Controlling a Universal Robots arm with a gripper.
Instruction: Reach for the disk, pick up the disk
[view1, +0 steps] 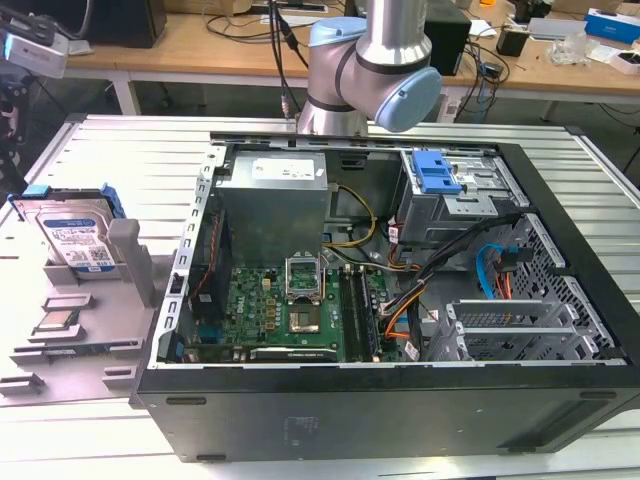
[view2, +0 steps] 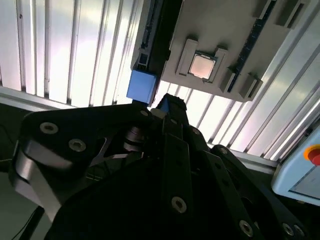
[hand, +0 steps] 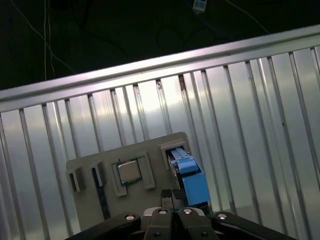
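Reach step, nothing grabbed yet. Disk (view1: 72, 238) stands on edge in a grey holder (view1: 130, 262) at the exterior view's left. Gripper (hand: 172, 197) hovers over it, jaws look clenched on nothing, I think; a grab needs them opened first.

Open air above the blue-framed silver disk (view1: 72, 235); the grey plastic tray's (view1: 60, 345) upright post (view1: 128, 255) stands just beside it, with the open black metal computer case (view1: 400, 410) near.

Open computer case (view1: 400, 420) on slatted table (view1: 120, 150)
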